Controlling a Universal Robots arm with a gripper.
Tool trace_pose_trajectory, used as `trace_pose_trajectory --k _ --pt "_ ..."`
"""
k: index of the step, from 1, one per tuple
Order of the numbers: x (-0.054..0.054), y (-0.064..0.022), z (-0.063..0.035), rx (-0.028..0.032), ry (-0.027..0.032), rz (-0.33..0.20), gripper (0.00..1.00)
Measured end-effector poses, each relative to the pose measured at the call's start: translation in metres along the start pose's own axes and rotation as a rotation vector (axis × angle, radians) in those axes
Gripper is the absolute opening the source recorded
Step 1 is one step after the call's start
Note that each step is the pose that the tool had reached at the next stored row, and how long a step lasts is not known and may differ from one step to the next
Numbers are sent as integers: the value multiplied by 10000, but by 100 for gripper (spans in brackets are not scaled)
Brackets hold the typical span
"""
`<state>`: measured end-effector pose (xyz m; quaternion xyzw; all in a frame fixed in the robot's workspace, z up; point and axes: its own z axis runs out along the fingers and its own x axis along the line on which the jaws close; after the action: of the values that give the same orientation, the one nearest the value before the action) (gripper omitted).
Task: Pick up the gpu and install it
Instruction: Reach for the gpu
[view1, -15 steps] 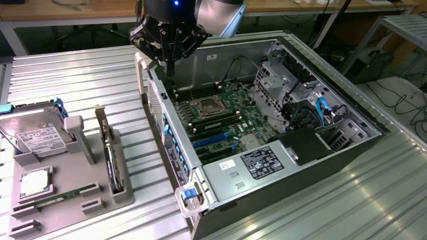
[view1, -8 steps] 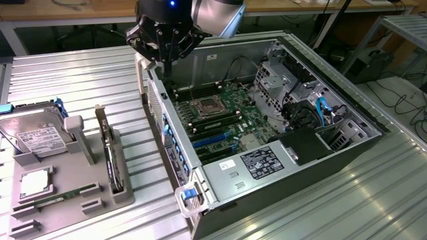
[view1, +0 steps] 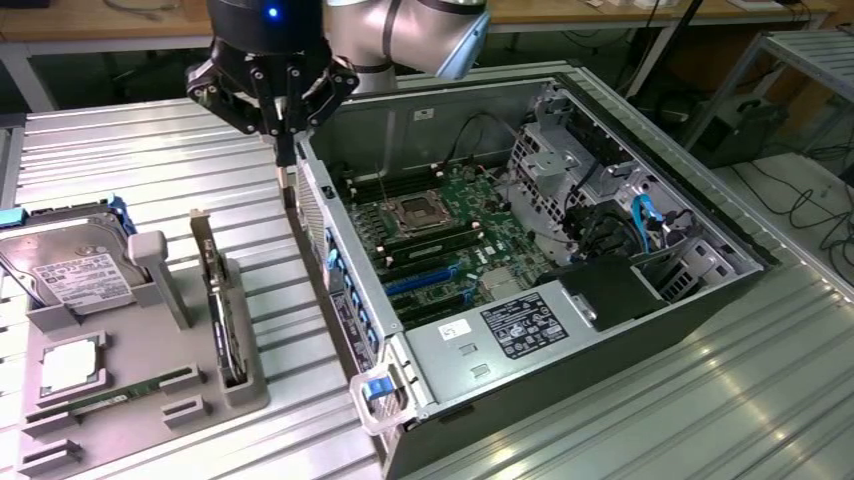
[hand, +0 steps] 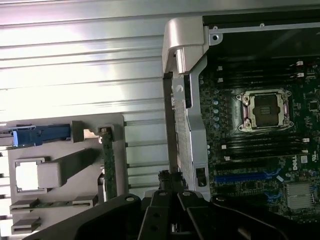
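- Exterior view: my fingers (view1: 283, 150) hang pressed together with nothing between them. They point straight down from the arm (view1: 400, 35) over the ribbed metal counter (view1: 160, 160).
- Their tips sit just beside the far corner of the open computer case (view1: 395, 125), on its outer side. The case lies on its side with the motherboard (view1: 454, 230) facing up.
- The gpu (view1: 220, 300) stands on edge in a slot of the grey holder (view1: 160, 290). The holder is on the counter to the exterior view's left of the case, and the gpu is well apart from my fingers.
- In the same holder, a hard drive (view1: 74, 275) with a white label leans upright and a green memory stick (view1: 114, 395) stands on its long edge near the front edge.
- Wrist view: the gpu (hand: 108, 160) shows edge-on as a thin strip in the holder (hand: 115, 122), untouched. The blue-trimmed hard drive (hand: 40, 135) is beyond it.
- The case wall runs between the holder and the motherboard, where the bare processor socket (hand: 264, 107) sits open among dark memory slots.
- My black linkage is drawn in at the frame's edge, gripping nothing.
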<state>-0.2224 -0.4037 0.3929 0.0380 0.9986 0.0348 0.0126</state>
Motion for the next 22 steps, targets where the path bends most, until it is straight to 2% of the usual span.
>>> trace_pose_trajectory --k 22 --pt "204 -45 -6 -1 -1 0 11"
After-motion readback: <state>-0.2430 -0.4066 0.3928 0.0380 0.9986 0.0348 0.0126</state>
